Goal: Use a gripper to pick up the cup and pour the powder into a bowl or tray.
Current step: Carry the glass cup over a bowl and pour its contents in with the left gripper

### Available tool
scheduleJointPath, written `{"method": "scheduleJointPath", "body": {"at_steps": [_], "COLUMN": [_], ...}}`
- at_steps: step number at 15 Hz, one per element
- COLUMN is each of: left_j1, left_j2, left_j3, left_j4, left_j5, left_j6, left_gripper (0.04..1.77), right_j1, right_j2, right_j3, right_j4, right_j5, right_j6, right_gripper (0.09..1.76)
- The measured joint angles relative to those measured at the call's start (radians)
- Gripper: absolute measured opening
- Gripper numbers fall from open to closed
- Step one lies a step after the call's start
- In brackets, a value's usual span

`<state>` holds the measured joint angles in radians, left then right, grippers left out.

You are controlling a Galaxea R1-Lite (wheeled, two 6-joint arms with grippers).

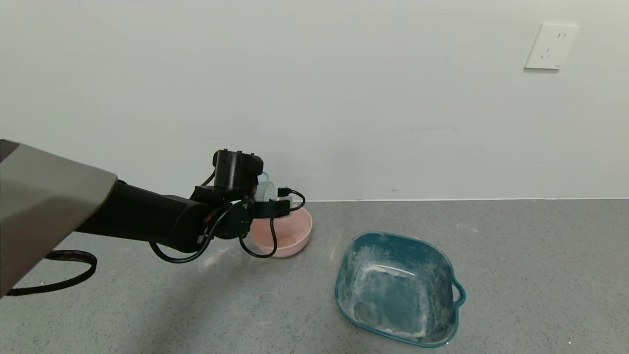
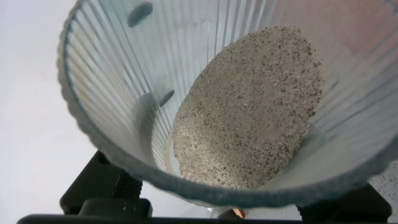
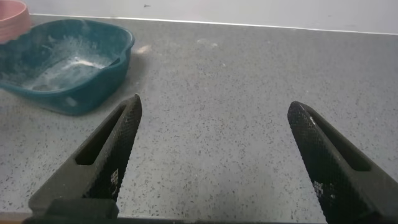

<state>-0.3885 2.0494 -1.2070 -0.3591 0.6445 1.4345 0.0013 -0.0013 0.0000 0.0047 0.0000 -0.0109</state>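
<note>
The left claw (image 1: 275, 201) is up in the air over the pink bowl (image 1: 287, 236), and it is clenched on the cup (image 1: 265, 189). The cup sits between its fingers, close to the wall behind. In the left wrist view we look right down into the cup (image 2: 205, 99). Its ribbed sides are see-through, and a pile of greyish powder (image 2: 249, 112) with dark specks lies inside, slid to one side. So the cup looks tipped a bit, but the powder is not out yet.

The bowl stands on the grey desk (image 1: 516, 255), right under the claw. Beside it, toward the robot's right and a bit nearer to the robot, sits the teal tray (image 1: 393, 290), smeared with white dust. The two are near each other but not touching.

The right claw (image 3: 214, 155) is held up above the desk well to the side, with its fingers spread wide and nothing in them.

What could go wrong? I think the cup may not be over the middle of the bowl, so powder could fall on the desk. If it tips too fast, the powder could come out in a puff. The ribbed cup could also slip in the grip as it turns.
</note>
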Motion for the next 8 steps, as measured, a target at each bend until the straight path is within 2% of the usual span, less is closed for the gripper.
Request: {"method": "scheduleJointPath", "body": {"at_steps": [8], "left_j1": [-0.041], "left_j2": [0.001], "left_j3": [0.0], "left_j4": [-0.004], "left_j5": [0.078], "left_j6": [0.043], "left_gripper": [1.3], "right_j1": [0.0], "right_j2": [0.0], "right_j3": [0.0], "right_j4": [0.0], "right_j5": [0.0], "right_j6": [0.0], "right_gripper": [1.71]}}
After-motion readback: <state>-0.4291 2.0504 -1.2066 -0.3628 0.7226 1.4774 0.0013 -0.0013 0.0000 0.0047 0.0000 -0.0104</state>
